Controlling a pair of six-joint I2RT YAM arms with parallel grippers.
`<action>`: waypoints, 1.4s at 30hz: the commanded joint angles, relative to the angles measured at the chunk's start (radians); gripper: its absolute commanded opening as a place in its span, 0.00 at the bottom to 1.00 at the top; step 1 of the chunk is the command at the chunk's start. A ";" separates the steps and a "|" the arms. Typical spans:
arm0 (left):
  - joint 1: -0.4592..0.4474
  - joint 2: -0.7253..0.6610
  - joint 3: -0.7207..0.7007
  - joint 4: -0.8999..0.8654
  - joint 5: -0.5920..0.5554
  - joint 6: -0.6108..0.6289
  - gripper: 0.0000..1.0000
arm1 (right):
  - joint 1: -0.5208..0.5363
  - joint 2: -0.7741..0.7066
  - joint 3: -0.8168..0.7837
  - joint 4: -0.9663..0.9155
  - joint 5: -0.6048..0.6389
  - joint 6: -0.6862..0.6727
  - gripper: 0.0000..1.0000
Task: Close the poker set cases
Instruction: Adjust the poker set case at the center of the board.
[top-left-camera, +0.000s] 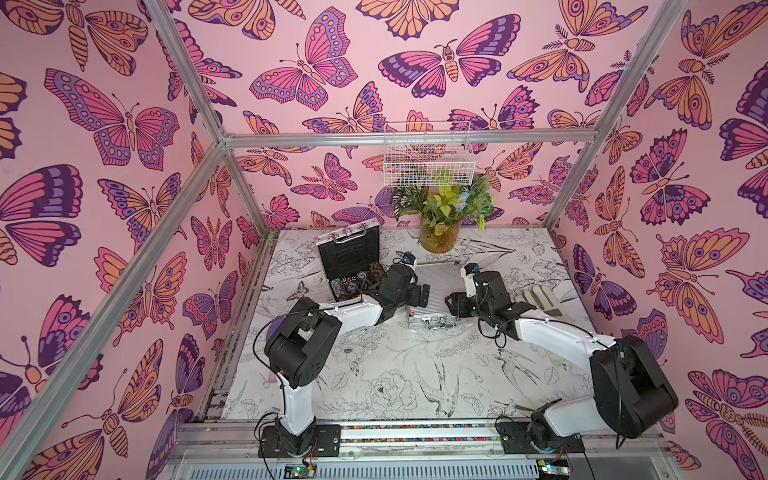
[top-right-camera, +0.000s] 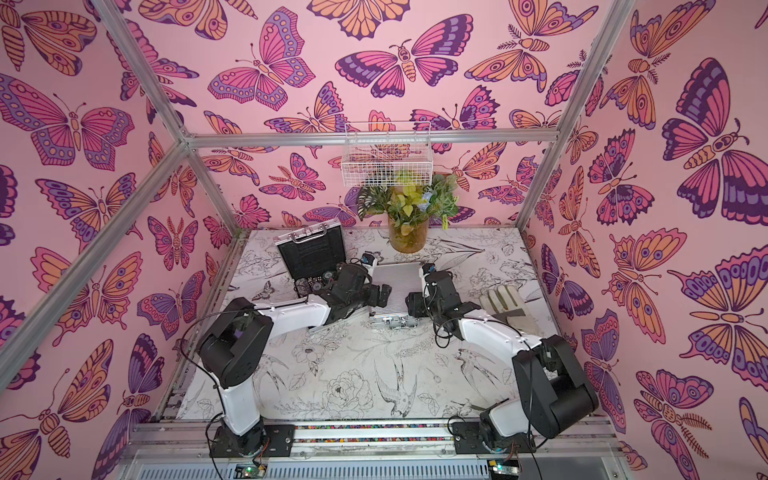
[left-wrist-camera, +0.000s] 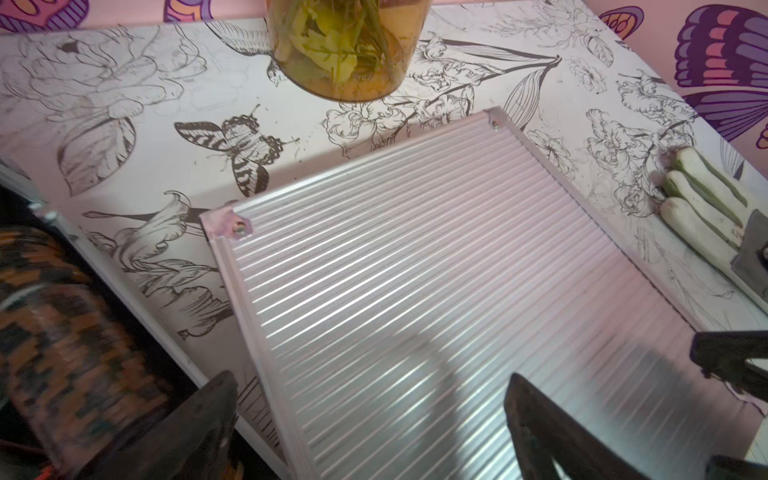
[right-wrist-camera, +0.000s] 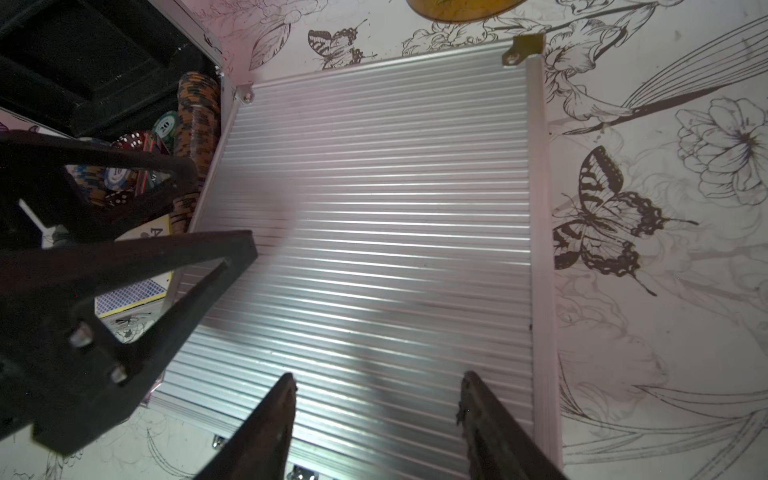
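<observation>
Nearest the camera, an aluminium rail (top-left-camera: 415, 434) along the front edge of the counter (top-left-camera: 374, 374) carries the left arm (top-left-camera: 349, 311) and the right arm (top-left-camera: 557, 336). Both arms reach inward to the middle of the counter.

Closed case (top-left-camera: 432, 286): silver, ribbed lid down, lying flat at mid-counter, with its latches (top-left-camera: 430, 322) on the edge facing the rail.

Left pincer (left-wrist-camera: 370, 376): fingers spread wide, holding nothing, over the left part of the ribbed lid.

Right pincer (right-wrist-camera: 378, 376): fingers parted to a moderate gap with nothing between them, over the right part of the same lid. Whether either pincer touches the lid cannot be told. In both top views the two pincers face each other across the case.

Open case (top-left-camera: 349, 253): just beside the far left corner of the closed case, toward the far left of the counter. Its lid stands upright, with the black lining toward the camera and the handle (top-left-camera: 351, 232) on the top edge. Its base holds stacked chips (right-wrist-camera: 195, 120), red dice (right-wrist-camera: 133, 139) and cards (right-wrist-camera: 133, 291).

A pale glove (top-left-camera: 536, 299) lies flat on the counter to the right of the closed case, apart from it. An amber vase of foliage (top-left-camera: 440, 239) stands behind the closed case, below a white wire basket (top-left-camera: 428, 153) hung on the back wall.
</observation>
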 joint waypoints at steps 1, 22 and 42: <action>0.005 0.021 0.027 -0.017 0.038 -0.032 1.00 | 0.005 0.014 0.032 -0.033 0.021 0.010 0.64; 0.005 0.165 0.169 -0.034 0.148 0.012 1.00 | 0.006 0.013 0.030 -0.034 0.039 0.010 0.64; -0.059 -0.054 0.191 -0.316 -0.068 0.103 0.97 | 0.006 -0.124 0.132 -0.359 0.153 -0.156 0.64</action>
